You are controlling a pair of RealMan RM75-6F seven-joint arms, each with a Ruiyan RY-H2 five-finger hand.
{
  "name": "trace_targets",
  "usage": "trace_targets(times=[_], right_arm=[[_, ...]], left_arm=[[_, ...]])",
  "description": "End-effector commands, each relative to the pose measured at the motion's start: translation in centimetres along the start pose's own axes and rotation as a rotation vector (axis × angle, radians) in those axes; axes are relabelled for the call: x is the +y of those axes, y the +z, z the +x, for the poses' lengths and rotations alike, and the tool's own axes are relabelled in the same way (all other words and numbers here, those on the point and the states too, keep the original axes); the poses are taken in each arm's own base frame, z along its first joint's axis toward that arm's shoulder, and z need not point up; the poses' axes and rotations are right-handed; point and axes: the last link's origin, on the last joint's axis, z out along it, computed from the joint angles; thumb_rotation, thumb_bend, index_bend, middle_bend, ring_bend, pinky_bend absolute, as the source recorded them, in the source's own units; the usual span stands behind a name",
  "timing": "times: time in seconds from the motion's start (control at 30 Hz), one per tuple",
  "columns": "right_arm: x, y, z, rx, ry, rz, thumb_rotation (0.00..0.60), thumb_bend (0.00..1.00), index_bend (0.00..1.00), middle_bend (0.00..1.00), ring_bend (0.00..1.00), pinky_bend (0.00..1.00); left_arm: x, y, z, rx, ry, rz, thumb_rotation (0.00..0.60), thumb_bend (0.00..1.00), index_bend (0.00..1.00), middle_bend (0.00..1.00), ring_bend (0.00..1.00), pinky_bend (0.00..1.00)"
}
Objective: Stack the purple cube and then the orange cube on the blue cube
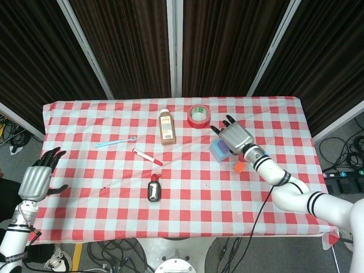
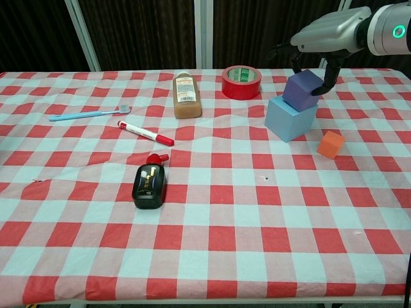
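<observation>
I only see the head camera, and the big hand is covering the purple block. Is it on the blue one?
Observer: Yes. The chest view shows the purple cube resting on top of the blue cube, slightly tilted.
Operator: Is the hand holding it?
Observer: The right hand has fingers down both sides of it, so it looks held.
Operator: Is the orange one touching the blue one?
Observer: No. The orange cube stands apart from the blue cube, nearer the robot.
</observation>
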Motion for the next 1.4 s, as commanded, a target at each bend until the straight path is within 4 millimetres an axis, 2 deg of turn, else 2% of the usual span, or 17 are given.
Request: trace_targets(times=[0.03,0.37,0.63,0.73,0.83,0.93,1.1,1.23,1.3,1.4], right_arm=[[0.0,0.1,-0.1,-0.003,-0.001,0.001,0.600,0.19,0.00,0.44,0.12,0.00],[-0.1,0.3,-0.4,-0.019,0.000,-0.002,0.600,0.17,0.00,0.42,0.12,0.00],[-0.1,0.3,0.0,-0.016,0.018,-0.005,0.600,0.11,0.00,0.21,0.00,0.00],[-0.1,0.2,0.4,0.003,0.025,-0.005,0.600,0.11,0.00,0.15,0.00,0.00],[-0.2,-0.1,1.0,0.032,0.028,0.002,0.600,0.11,0.00,0.14,0.00,0.00],[-0.3,-1.5,2.3,0.114,0.009,0.011,0.600,0.11,0.00,0.16,0.00,0.00],[1.6,-6.4,3.7,0.298,-0.064,-0.102,0.600,0.10,0.00,0.23,0.00,0.00],[2.7,-10.7,2.4,0.307,0.052,-0.233,0.600,0.09,0.00,0.29,0.04,0.00],[3.0,-12.8,1.0,0.282,0.157,-0.301,0.600,0.08,0.00,0.32,0.08,0.02],[2.9,-15.0,-2.0,0.232,0.264,-0.382,0.600,0.08,0.04,0.37,0.15,0.11]], left_arm=[[0.0,0.0,0.0,-0.002,0.001,-0.001,0.600,0.09,0.19,0.19,0.13,0.32],[0.0,0.0,0.1,-0.001,0.000,-0.001,0.600,0.09,0.19,0.19,0.13,0.32],[0.0,0.0,0.1,0.001,-0.003,-0.002,0.600,0.09,0.19,0.19,0.13,0.32],[0.0,0.1,0.2,0.004,-0.003,-0.004,0.600,0.09,0.19,0.19,0.13,0.32],[0.0,0.1,0.3,0.007,-0.002,-0.005,0.600,0.09,0.19,0.19,0.13,0.32],[0.0,0.1,0.5,0.014,-0.004,-0.005,0.600,0.09,0.19,0.19,0.13,0.32],[0.0,0.3,0.5,0.021,-0.010,-0.006,0.600,0.09,0.19,0.19,0.13,0.32],[0.0,0.4,0.4,0.018,-0.018,-0.009,0.600,0.09,0.19,0.19,0.13,0.32],[0.1,0.5,0.3,0.017,-0.022,-0.012,0.600,0.09,0.19,0.19,0.13,0.32],[0.1,0.6,0.2,0.013,-0.026,-0.018,0.600,0.09,0.19,0.19,0.13,0.32]])
